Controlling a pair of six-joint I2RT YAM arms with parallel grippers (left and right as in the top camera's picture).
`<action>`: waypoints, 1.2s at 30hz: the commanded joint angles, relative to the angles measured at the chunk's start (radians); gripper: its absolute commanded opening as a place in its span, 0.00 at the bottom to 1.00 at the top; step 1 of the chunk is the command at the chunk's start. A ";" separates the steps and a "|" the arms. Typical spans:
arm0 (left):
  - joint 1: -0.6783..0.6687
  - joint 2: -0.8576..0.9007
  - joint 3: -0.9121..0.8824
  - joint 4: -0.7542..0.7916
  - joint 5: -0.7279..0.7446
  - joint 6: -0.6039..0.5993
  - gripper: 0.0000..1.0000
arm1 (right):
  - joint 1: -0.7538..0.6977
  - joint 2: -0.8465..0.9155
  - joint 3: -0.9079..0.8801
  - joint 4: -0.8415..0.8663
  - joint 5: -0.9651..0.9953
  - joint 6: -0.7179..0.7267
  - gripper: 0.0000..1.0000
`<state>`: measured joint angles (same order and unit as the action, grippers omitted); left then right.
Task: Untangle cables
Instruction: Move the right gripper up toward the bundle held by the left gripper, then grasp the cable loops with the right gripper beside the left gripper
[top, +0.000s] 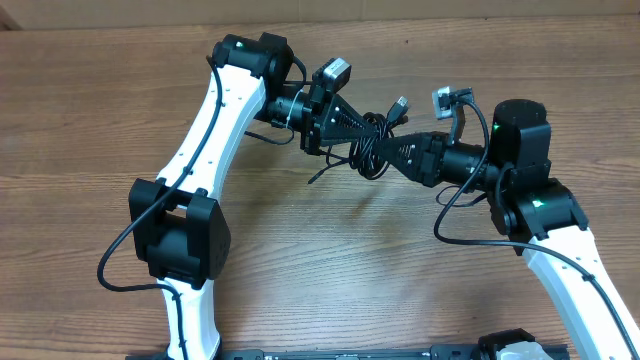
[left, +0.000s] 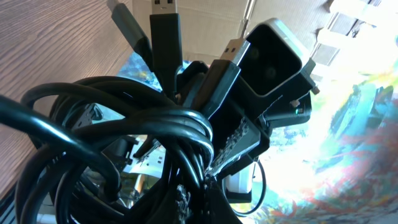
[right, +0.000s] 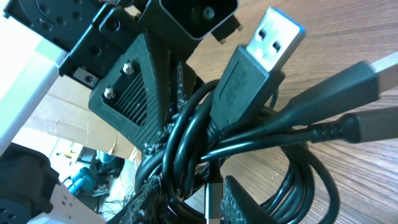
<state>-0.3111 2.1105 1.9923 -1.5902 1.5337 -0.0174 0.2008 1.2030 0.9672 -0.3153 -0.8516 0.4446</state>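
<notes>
The cables (top: 372, 140) are a bunched black coil held well above the wooden table, between my two grippers. My left gripper (top: 352, 128) comes in from the left and is shut on the bundle. My right gripper (top: 392, 152) comes in from the right and is part open around the same bundle. In the left wrist view the coil (left: 149, 127) fills the frame, with USB plugs (left: 165, 28) sticking up; my left fingers (left: 202, 202) close on strands. In the right wrist view the loops (right: 199, 146) and a blue-tongued USB plug (right: 273, 34) sit between my right fingers (right: 208, 202).
The wooden table (top: 330, 260) runs around both arms. A loose cable end (top: 322, 172) hangs from the bundle toward the table. A cardboard wall (top: 420, 8) lines the far edge. A black rail (top: 350, 352) runs along the front edge.
</notes>
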 joint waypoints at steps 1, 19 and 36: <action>0.003 -0.005 0.017 -0.003 0.047 -0.013 0.04 | 0.020 0.004 0.021 -0.003 0.045 0.003 0.29; -0.011 -0.005 0.017 -0.003 0.047 -0.013 0.04 | 0.113 0.004 0.021 0.095 0.349 0.224 0.29; -0.046 -0.005 0.017 -0.003 0.047 -0.013 0.04 | 0.120 0.024 0.021 0.154 0.455 0.362 0.17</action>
<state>-0.2832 2.1109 2.0029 -1.5707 1.5627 -0.0242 0.3382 1.2037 0.9627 -0.2092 -0.5697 0.7685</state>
